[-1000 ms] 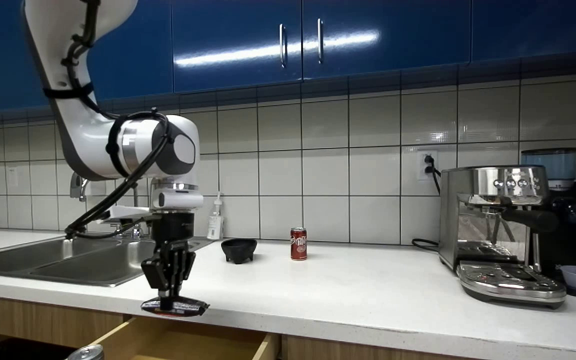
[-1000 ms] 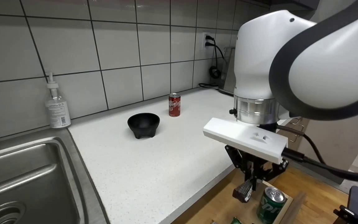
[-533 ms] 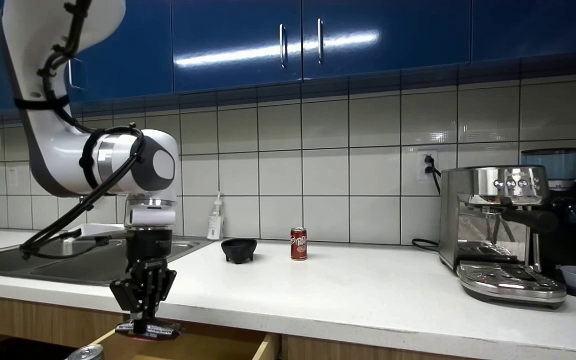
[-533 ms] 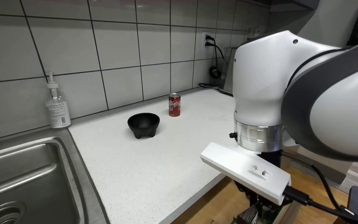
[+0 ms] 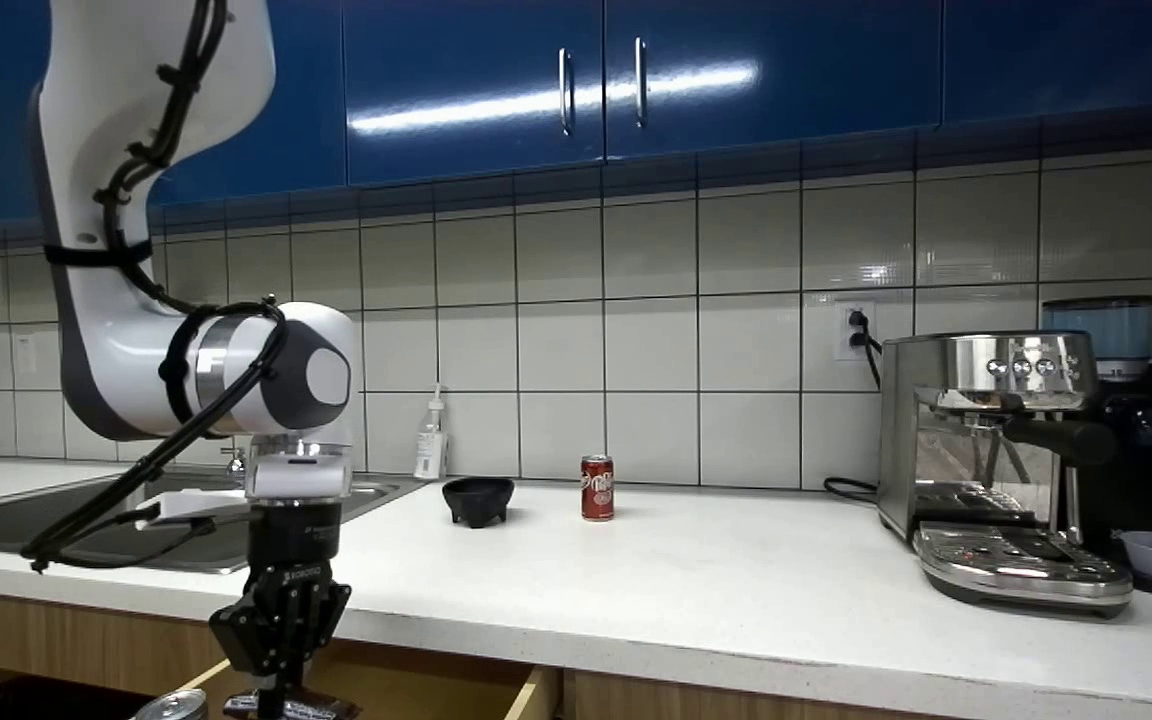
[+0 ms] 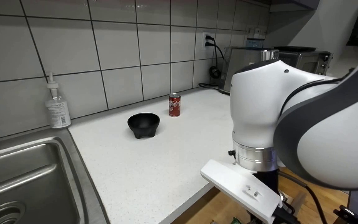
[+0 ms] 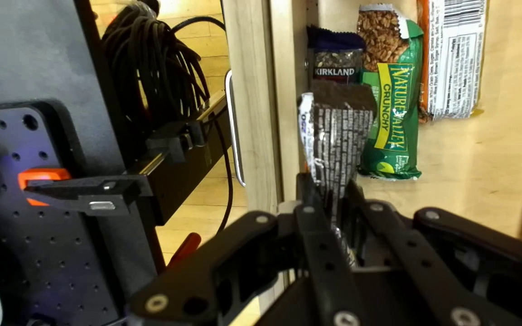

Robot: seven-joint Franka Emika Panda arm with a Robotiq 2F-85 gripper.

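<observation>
Gripping a bar (image 7: pixel 338 140) near its middle, the hand (image 7: pixel 331 188) is clamped tight to the wrapper's thickness, with the bar sticking out on both sides over a pulled-out drawer (image 7: pixel 287 68). The likeliest trouble is a twist: the pinch is narrow and the film looks slick, so a knock to either end could spin the bar or work it loose. In the wrist view its far end lines up with the drawer's inner wall, and coming straight down there might snag it on the rim. Just below lie a Kirkland pack (image 7: pixel 335 56) and a green pack (image 7: pixel 394 117); pressing on them could crack whatever brittle stuff they hold, though I cannot tell whether the bar touches either. The white housing (image 6: pixel 241 190) above the hand looks close to the front edge of the worktop (image 6: pixel 154 168), where a careless swing might scrape it.

As for surfaces, the bar is a slim block, brown at its end, silvery and finely printed along the side, with creases that catch light. The green pack is flat, glossy film with a picture of grain; the orange pack (image 7: pixel 456 63) beside it is shinier and puckered at the end. Smooth pale wood makes up the drawer, speckled hard white the worktop, where a matt black bowl (image 6: pixel 143 124) on stubby feet stands near a red can (image 6: pixel 174 105)
</observation>
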